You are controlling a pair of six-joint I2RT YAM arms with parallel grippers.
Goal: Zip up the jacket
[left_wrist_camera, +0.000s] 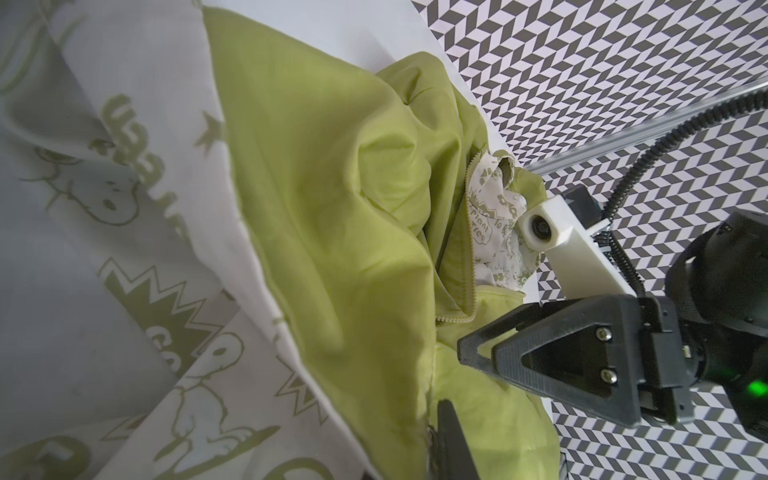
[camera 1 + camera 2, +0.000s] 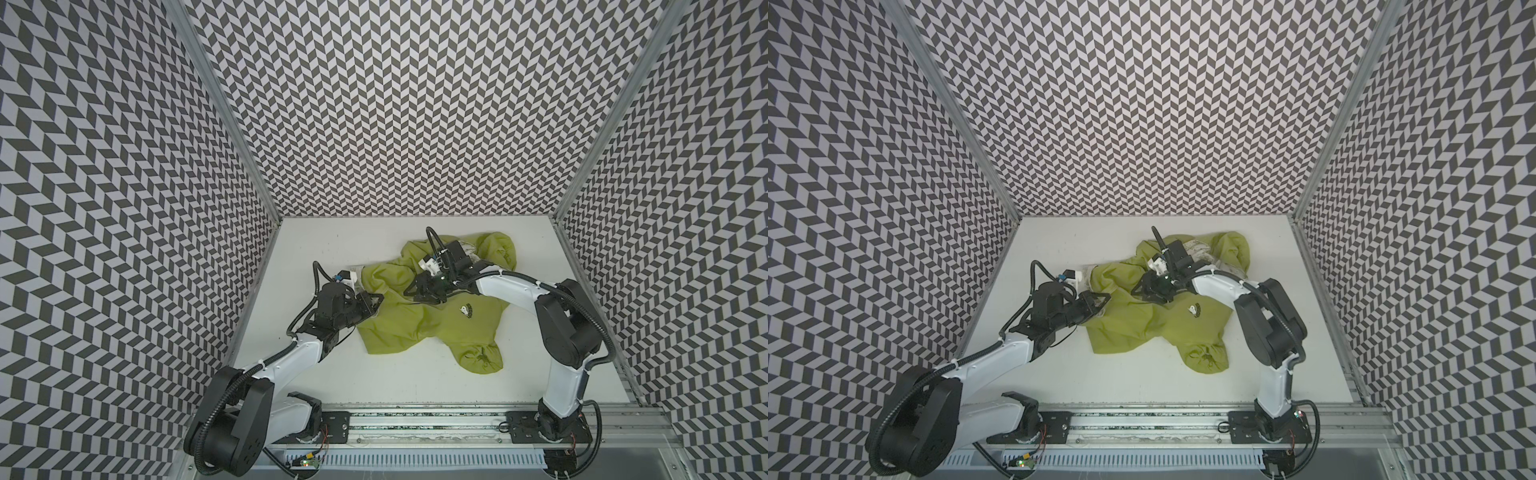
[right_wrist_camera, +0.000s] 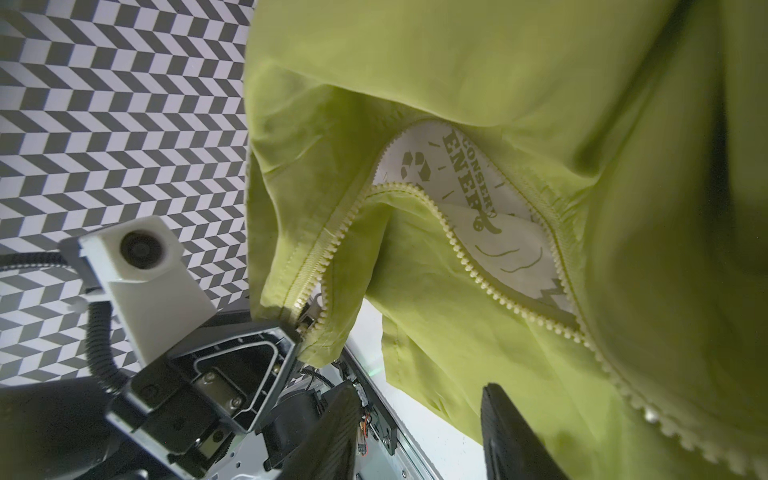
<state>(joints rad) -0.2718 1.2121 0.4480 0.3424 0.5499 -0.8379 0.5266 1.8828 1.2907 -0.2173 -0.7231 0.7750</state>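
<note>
Left gripper [image 2: 374, 301] pinches the jacket [image 2: 415, 328] by its hem corner, seemingly to anchor it for the pull, while the right gripper [image 2: 411, 292] hovers half open, empty, over the lower front. Crumpled on the table [image 2: 332, 374], the jacket runs hem-left to hood [image 2: 498, 249] far right. Its zipper [image 3: 478, 266] gapes, slider [image 3: 309, 312] at the hem.

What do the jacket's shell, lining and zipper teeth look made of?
Shell of the jacket: thin woven synthetic, likely nylon or polyester; matte olive-lime, crisp fine creases. Lining: smooth cream fabric printed with green doodles, thin, soft folds. Zipper teeth: pale moulded plastic, it seems; chunky, no metal glint.
</note>
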